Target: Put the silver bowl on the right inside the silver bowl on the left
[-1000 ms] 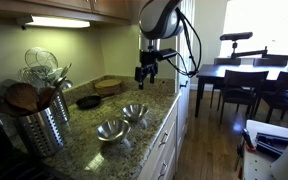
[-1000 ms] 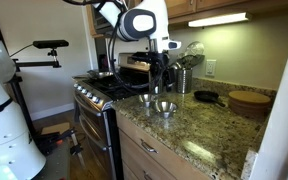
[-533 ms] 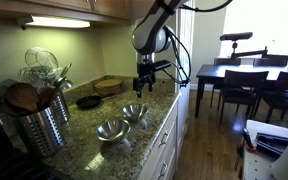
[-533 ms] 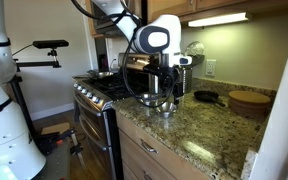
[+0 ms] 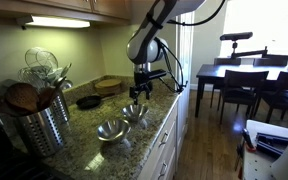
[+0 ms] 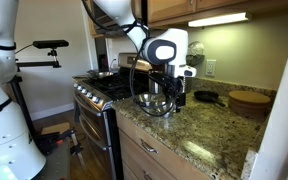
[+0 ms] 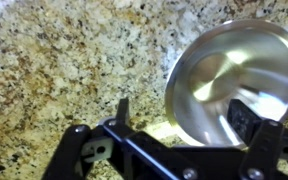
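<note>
We see the fingers (image 7: 122, 108) spread wide and holding nothing, low over the granite table (image 5: 84, 150). In the wrist view one finger is over the silver bowl (image 7: 234, 75), which fills the 2 o'clock part of the frame, and the other is over bare granite. We cannot tell if they touch the rim. In an exterior view the second silver bowl (image 5: 111, 129) sits upright just beside it, at 8 o'clock.
</note>
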Robot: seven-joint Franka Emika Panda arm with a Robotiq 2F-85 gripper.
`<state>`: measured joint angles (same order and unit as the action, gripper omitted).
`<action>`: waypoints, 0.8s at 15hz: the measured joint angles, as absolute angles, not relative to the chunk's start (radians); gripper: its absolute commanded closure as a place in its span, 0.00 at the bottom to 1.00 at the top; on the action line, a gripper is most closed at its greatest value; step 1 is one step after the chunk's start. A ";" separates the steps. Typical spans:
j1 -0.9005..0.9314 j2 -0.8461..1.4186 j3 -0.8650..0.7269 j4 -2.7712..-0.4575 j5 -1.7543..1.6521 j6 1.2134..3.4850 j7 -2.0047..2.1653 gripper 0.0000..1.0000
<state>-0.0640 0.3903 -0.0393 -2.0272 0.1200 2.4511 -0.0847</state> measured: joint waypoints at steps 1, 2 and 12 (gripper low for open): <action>-0.068 0.403 -0.036 -2.017 0.129 2.451 -0.085 0.00; -0.070 0.415 -0.033 -2.010 0.135 2.451 -0.085 0.00; -0.083 0.485 -0.017 -1.978 0.159 2.451 -0.085 0.44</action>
